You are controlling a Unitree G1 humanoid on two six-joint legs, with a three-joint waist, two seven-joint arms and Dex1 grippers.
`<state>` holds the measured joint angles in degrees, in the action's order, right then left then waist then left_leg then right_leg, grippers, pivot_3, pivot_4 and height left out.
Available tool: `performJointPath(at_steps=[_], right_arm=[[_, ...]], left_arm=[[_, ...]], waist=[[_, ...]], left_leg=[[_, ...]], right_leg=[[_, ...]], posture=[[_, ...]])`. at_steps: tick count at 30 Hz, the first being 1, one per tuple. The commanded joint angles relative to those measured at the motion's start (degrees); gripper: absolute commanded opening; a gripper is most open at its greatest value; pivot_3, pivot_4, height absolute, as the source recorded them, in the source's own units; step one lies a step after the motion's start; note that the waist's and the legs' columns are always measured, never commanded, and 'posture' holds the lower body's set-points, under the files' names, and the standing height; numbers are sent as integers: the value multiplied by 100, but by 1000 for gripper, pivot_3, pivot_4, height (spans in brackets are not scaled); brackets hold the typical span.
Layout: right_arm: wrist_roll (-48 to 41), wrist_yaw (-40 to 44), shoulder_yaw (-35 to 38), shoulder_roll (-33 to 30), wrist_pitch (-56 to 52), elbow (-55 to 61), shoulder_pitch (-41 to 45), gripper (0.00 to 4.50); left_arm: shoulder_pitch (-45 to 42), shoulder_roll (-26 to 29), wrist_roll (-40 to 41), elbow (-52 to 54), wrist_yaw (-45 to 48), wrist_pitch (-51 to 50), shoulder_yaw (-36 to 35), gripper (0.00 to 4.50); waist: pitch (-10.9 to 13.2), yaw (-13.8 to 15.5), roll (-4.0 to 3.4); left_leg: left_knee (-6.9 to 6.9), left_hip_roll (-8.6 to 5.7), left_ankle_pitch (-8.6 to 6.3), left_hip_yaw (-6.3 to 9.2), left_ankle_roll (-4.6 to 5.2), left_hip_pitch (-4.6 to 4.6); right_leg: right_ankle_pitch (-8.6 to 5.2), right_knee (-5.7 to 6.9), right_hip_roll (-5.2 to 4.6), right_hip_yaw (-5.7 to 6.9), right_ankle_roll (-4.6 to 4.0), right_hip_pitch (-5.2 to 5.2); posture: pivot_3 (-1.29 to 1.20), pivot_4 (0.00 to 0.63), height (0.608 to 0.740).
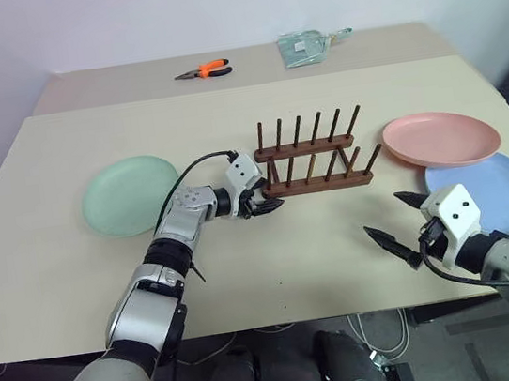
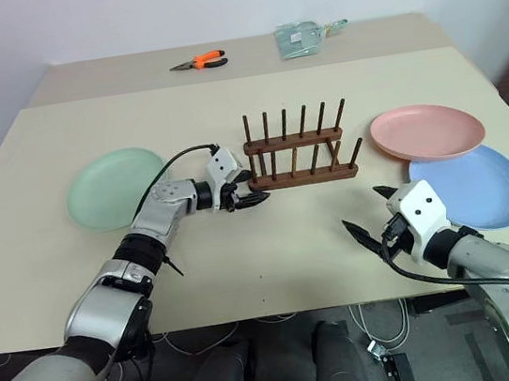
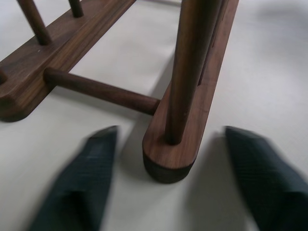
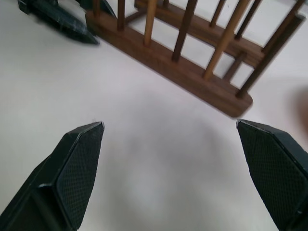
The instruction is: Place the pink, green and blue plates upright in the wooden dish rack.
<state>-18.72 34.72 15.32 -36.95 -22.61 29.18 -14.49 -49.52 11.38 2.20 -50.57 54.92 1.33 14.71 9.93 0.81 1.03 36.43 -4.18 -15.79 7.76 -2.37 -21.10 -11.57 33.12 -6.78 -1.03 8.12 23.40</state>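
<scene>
The wooden dish rack (image 1: pixel 315 158) stands mid-table with nothing in it. A mint green plate (image 1: pixel 130 196) lies flat to its left. On the right, the pink plate (image 1: pixel 441 138) rests partly over the blue plate (image 1: pixel 501 189). My left gripper (image 1: pixel 270 200) is at the rack's left end. In the left wrist view its fingers (image 3: pixel 91 178) straddle the near rail's end (image 3: pixel 169 159), open, with a gap on each side. My right gripper (image 1: pixel 383 213) hovers open over bare table in front of the blue plate, pointing toward the rack (image 4: pixel 192 72), holding nothing.
Orange-handled pliers (image 1: pixel 204 70) and a clear plastic bag (image 1: pixel 305 47) lie on the far table section. The beige table (image 1: pixel 56 266) has free room in front of the rack. Its near edge runs just under both arms.
</scene>
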Motion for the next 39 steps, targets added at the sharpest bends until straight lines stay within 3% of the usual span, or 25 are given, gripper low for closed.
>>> performJointPath(at_steps=[1,3,12,16,19,20,22,25,26,29,33,39], right_arm=[[23,-38,177,-23,60,268,-50,4500],[0,8,269,-89,39,252,-94,4500],[-222,595,636,-523,-152,190,-502,4500],[-176,677,536,-511,-73,34,-395,4500],[-192,776,386,-520,-114,-57,-285,3698],[-192,805,302,-521,-139,-73,-228,3185],[-130,801,93,-516,-206,-124,-101,2144],[69,672,-252,-453,-261,-235,66,671],[180,592,-378,-420,-252,-295,132,39],[557,273,-731,-292,-206,-582,421,0],[1246,-216,-1373,-70,-165,-1199,1076,0],[1785,-748,-1688,293,5,-2060,1982,0]], left_arm=[[159,-32,-162,-10,277,195,113,1140],[277,34,-219,212,480,382,187,760],[1057,663,70,1940,1643,-121,268,760],[1139,847,-144,1939,1380,-194,215,2691],[1202,1048,-346,1997,922,-398,147,4185],[1316,1156,-236,2205,938,-648,83,4500],[1681,1397,151,2955,1154,-1257,-42,4391],[2343,1647,468,4295,1088,-2112,-115,3286],[2536,1627,547,4707,954,-2369,-109,2677],[2937,1354,499,5461,376,-2745,-5,1195],[3256,679,-197,5497,-864,-2367,378,1195],[2861,28,-711,4617,-2241,-2747,356,1195]], waist=[[0,1,-1],[-1,0,-2],[-1,-10,-3],[-2,-6,-3],[-2,-11,-3],[-3,-25,-3],[-4,-68,-4],[-6,-158,-7],[-7,-146,-9],[-7,-101,-10],[-8,14,-10],[-13,27,-6]], left_leg=[[0,0,0,1,0,0],[0,0,0,3,0,1],[-2,2,-1,2,1,2],[0,3,-1,3,1,3],[5,3,0,4,1,4],[4,4,0,4,1,5],[-2,7,-1,1,1,12],[-25,12,-1,-3,1,33],[-30,13,-1,-3,1,40],[-25,12,-1,-2,1,42],[-11,5,-1,-2,0,46],[2,0,-1,1,0,69]], right_leg=[[0,0,0,0,0,0],[0,2,1,0,0,0],[0,5,2,-1,-2,1],[-1,7,2,-1,-3,-1],[0,8,2,-1,-3,-2],[0,9,2,-1,-3,-2],[0,13,4,-2,-2,-2],[-1,16,4,-7,-4,-4],[-2,17,4,-7,-4,-6],[-13,14,0,-10,-18,-15],[-16,7,-6,-14,-21,-33],[-15,8,-3,-8,-21,-63]], posture=[[0,150,740],[0,150,740],[0,150,740],[0,150,740],[0,150,740],[0,150,740],[0,150,740],[0,150,740],[0,150,740],[0,150,740],[0,150,740],[0,150,740]])
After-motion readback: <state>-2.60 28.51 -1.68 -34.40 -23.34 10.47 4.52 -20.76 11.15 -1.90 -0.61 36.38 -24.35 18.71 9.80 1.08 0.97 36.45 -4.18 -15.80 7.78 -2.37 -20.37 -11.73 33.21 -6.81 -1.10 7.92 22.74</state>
